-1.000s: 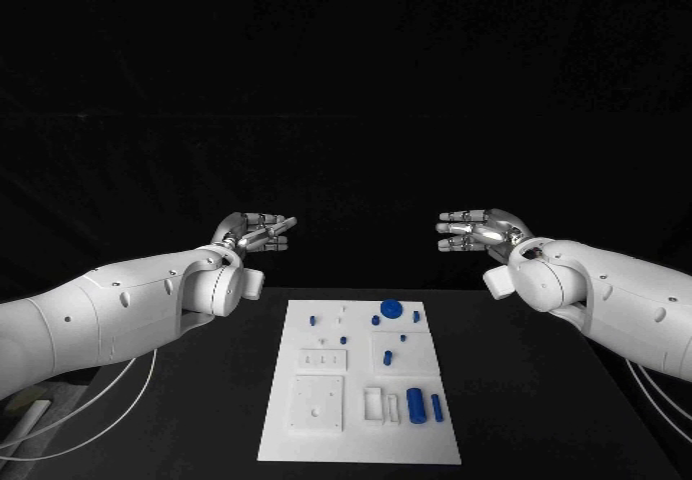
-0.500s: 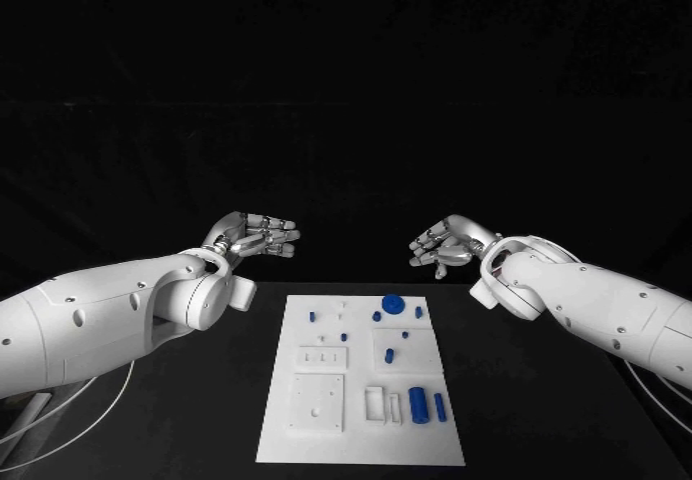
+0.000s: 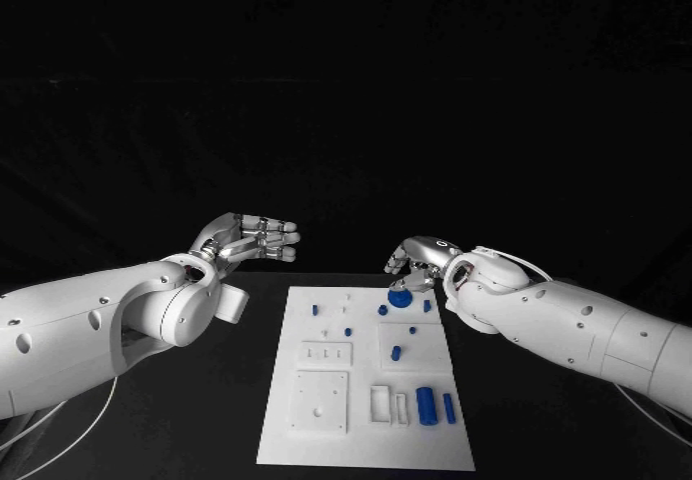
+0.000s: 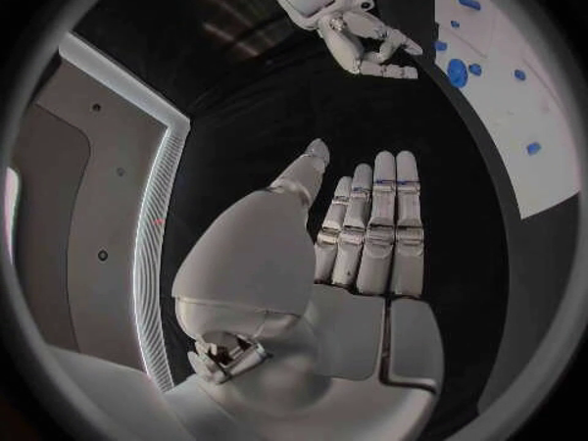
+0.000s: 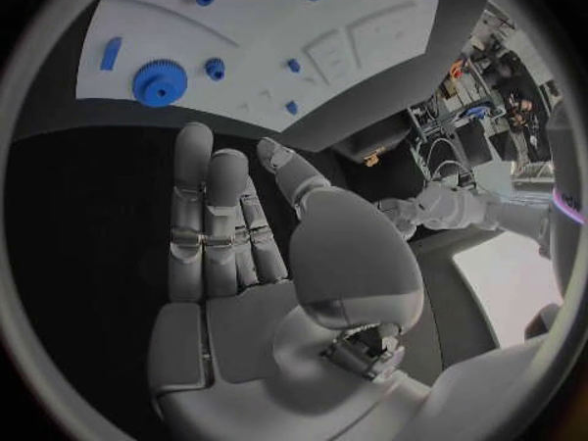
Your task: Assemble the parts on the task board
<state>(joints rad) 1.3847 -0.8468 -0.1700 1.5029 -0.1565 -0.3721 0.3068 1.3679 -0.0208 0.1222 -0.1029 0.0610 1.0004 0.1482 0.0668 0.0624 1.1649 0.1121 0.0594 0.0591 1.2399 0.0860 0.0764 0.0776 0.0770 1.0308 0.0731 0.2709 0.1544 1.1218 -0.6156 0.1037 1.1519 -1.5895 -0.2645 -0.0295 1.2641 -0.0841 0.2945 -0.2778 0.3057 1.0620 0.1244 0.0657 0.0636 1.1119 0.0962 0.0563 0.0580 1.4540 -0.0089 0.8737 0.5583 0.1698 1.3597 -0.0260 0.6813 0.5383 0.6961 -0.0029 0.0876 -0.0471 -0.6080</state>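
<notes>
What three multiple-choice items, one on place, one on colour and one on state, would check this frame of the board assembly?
1. Where is the right hand?
A. above the far end of the white board, near the blue gear
B. resting on the board's near end
C. off the table's left side

2. What colour are the small parts on the board?
A. red
B. blue
C. yellow

3. What is the left hand holding?
A. the gear
B. a long blue cylinder
C. nothing

Answers:
1 A: the head view shows it hovering by the gear at the board's far end.
2 B: the gear and the large cylinder are blue in the head view.
3 C: the left wrist view shows its fingers straight, with nothing between them.
</notes>
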